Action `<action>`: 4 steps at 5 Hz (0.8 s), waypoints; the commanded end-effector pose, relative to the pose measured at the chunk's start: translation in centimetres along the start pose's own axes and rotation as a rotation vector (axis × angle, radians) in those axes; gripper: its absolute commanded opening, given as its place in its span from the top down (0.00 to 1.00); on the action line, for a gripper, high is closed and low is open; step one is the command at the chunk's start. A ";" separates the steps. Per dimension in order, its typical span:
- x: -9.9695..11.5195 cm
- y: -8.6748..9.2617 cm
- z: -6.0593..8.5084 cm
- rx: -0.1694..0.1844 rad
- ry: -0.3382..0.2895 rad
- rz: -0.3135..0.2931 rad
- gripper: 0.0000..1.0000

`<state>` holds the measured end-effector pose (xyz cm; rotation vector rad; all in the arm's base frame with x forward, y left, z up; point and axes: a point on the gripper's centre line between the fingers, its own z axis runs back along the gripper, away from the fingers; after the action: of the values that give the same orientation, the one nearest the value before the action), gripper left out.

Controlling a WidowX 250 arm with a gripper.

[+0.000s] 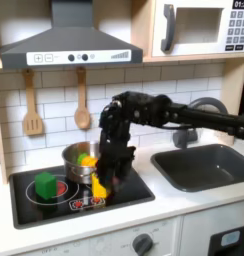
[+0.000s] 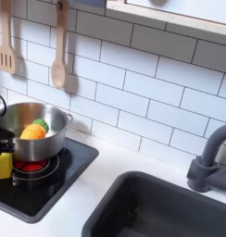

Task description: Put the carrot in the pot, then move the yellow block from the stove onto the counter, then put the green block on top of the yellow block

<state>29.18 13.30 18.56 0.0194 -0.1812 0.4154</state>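
Currently the gripper (image 1: 100, 183) is open by the yellow block (image 1: 99, 186), jaws off its sides, over the stove (image 1: 39, 208) front in the first exterior view. Carrot (image 2: 33, 130) lies in the pot (image 2: 52, 142). Green block (image 1: 44, 184) sits on a burner.

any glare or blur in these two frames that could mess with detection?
First exterior view: soft overall, the claw merges with the dark stove, yellow block clearly separable. Second exterior view: sharper, bright reflections on the pot rim, carrot clear, yellow block cropped at the second exterior view's left edge.
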 end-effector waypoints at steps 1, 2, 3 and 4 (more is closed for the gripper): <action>-0.7 -0.7 2.7 -0.038 -0.045 -0.015 0.00; -0.7 -1.1 2.5 -0.056 -0.039 -0.028 0.00; 0.0 -1.1 2.1 -0.063 -0.047 -0.039 0.00; 0.6 -1.0 2.1 -0.068 -0.056 -0.029 0.00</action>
<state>29.90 12.44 20.82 -0.0338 -0.2527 0.3780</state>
